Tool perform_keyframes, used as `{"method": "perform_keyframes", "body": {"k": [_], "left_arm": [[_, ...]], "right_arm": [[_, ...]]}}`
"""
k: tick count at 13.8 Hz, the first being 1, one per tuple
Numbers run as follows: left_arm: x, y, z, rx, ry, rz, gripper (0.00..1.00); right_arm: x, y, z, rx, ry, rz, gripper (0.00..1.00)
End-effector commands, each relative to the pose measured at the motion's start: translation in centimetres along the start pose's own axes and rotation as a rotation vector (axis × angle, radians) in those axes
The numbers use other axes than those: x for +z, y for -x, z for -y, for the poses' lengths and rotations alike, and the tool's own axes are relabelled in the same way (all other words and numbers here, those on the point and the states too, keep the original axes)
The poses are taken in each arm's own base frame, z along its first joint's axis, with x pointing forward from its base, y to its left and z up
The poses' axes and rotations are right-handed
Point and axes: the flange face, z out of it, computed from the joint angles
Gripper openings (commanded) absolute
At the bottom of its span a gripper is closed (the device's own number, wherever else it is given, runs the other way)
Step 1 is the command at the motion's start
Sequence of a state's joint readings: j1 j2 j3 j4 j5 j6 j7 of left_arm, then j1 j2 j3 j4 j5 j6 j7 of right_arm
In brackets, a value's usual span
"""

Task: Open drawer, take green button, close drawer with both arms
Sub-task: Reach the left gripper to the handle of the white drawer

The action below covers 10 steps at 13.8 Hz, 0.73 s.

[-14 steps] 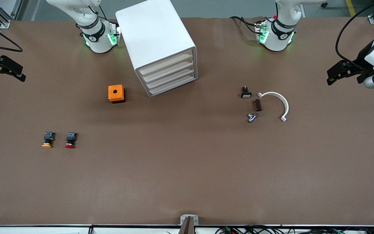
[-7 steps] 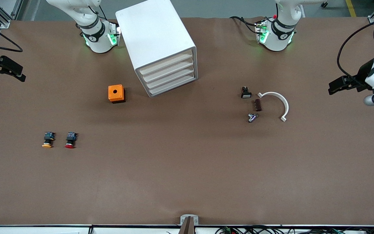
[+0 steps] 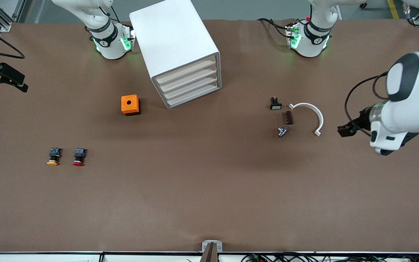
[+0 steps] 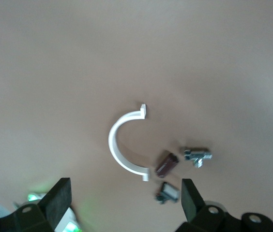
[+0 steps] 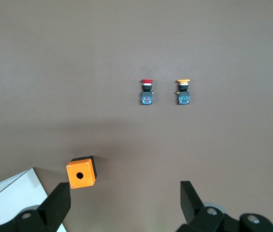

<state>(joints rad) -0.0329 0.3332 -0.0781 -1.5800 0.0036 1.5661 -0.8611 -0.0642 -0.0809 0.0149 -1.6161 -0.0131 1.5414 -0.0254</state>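
Front view: left claw (image 3: 343, 130) up over the worktop (image 3: 209, 196) at the left arm's end, spread, holding nothing. Just beside that claw, toward the right arm's end: white curved bracket (image 3: 318, 118), then brown block (image 3: 288, 117), black switch (image 3: 275, 104) and small metal fitting (image 3: 282, 131). Well apart from it, white drawer cabinet (image 3: 175, 43), four drawers, all shut. Right claw (image 3: 4, 77) over the worktop edge at the right arm's end, waiting, also spread and empty. Orange box (image 3: 130, 104) between that claw and the cabinet; yellow-capped button (image 3: 53, 157) and red-capped button (image 3: 79, 157) side by side, well apart from it. Green-capped button nowhere visible; judged to be inside a shut drawer, which one cannot be told.

Left wrist view: left claw (image 4: 124, 203) wide apart, bracket (image 4: 122, 150) right below it, block (image 4: 166, 164), fitting (image 4: 197, 155) and switch (image 4: 168, 192) beside one finger. One of these seems wanted.

Right wrist view: right claw (image 5: 124, 203) wide apart, orange box (image 5: 81, 173) and cabinet corner (image 5: 10, 198) beside one finger, red-capped (image 5: 146, 92) and yellow-capped (image 5: 183, 92) buttons ahead, not to be picked.

Step judged: reach for the small loose parts. Best to come down to the loose parts without sweeping them; later, meet the drawer lip square to the angled cabinet, pull straight out; other claw to steady the cabinet.
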Motion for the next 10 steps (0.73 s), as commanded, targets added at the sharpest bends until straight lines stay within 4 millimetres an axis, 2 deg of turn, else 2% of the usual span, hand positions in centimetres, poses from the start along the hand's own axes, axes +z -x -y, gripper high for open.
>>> {"method": "perform_keyframes", "body": {"k": [1,3,6,7,9,10], "left_arm": [[3.4,1.3,-4.9,-0.318,-0.040,0.080,1.00],[7.4,1.8,-7.3,-0.512,-0.062,0.228,1.00],[11.4,3.6,-10.9,-0.614,-0.053,0.532,1.00],[13.1,5.3,-12.7,-0.659,-0.088,0.600,1.00],[17.0,10.6,-16.7,-0.764,-0.217,0.630,1.00],[17.4,11.9,-18.1,-0.822,-0.245,0.625,1.00]], "right_arm": [[-0.6,-0.5,-0.1,0.002,-0.013,-0.011,1.00],[-0.6,-0.9,0.0,0.003,-0.013,-0.014,1.00],[-1.3,-2.0,0.5,-0.001,-0.015,-0.032,1.00],[-1.4,-2.1,0.6,-0.003,-0.015,-0.036,1.00],[-1.5,-2.2,0.6,-0.004,-0.013,-0.040,1.00],[-1.5,-2.2,0.6,-0.004,-0.013,-0.040,1.00]]}}
